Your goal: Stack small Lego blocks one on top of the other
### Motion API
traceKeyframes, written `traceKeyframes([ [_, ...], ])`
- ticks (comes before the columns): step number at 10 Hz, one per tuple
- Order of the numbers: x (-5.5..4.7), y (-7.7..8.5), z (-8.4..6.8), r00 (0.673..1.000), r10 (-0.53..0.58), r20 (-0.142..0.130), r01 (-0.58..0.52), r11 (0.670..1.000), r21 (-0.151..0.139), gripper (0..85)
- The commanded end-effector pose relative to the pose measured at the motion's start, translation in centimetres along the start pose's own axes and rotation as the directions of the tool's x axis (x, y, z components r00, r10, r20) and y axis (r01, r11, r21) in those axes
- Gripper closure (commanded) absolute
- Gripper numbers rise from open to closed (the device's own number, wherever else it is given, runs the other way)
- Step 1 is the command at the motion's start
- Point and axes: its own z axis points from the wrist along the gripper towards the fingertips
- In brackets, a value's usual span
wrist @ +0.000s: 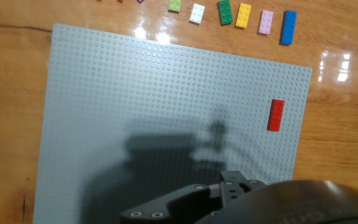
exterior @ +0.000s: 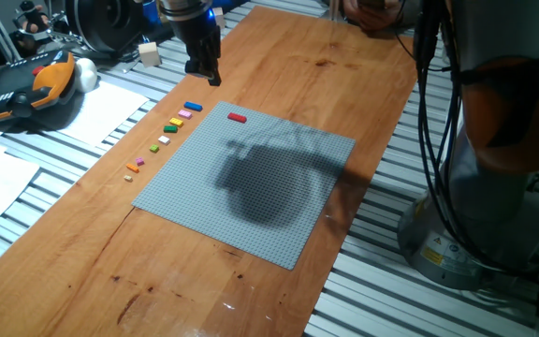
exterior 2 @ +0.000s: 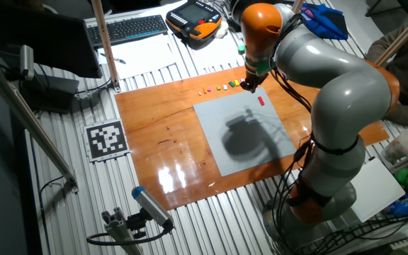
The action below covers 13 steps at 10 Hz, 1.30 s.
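In the hand view the gripper (wrist: 229,202) is cut off by the bottom edge, its fingertips in sight, closed together. At least three bricks in the row of small bricks (wrist: 229,12) near the desk's edge are clipped by the top edge.

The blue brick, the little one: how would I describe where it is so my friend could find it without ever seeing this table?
Start at the big grey studded baseplate on the wooden table. Just off one edge, on bare wood, runs a row of tiny coloured bricks. The blue brick ends that row, beside a pink one, nearest the corner where a lone red brick sits on the plate; it is the only blue piece.
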Motion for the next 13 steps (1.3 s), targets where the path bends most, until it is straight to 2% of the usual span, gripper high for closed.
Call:
traceKeyframes([
  [1,0.0,0.0,0.0,0.997,0.037,0.064,-0.036,0.999,-0.025,85.0],
  [2,0.0,0.0,0.0,0.997,0.037,0.065,-0.036,0.999,-0.018,85.0],
  [3,0.0,0.0,0.0,0.995,0.064,0.076,-0.062,0.998,-0.018,85.0],
  [4,0.0,0.0,0.0,0.990,0.093,0.110,-0.094,0.996,0.006,85.0],
  [5,0.0,0.0,0.0,0.988,0.107,0.113,-0.112,0.993,0.044,85.0],
  [8,0.0,0.0,0.0,0.986,0.128,0.103,-0.131,0.991,0.031,85.0],
  [9,0.0,0.0,0.0,0.989,0.126,0.077,-0.128,0.991,0.029,85.0],
  [10,0.0,0.0,0.0,0.988,0.135,0.077,-0.138,0.990,0.034,85.0],
  [11,0.0,0.0,0.0,0.987,0.137,0.079,-0.141,0.989,0.042,68.0],
  [13,-2.7,-1.0,1.5,0.987,0.144,0.078,-0.147,0.989,0.031,68.0],
])
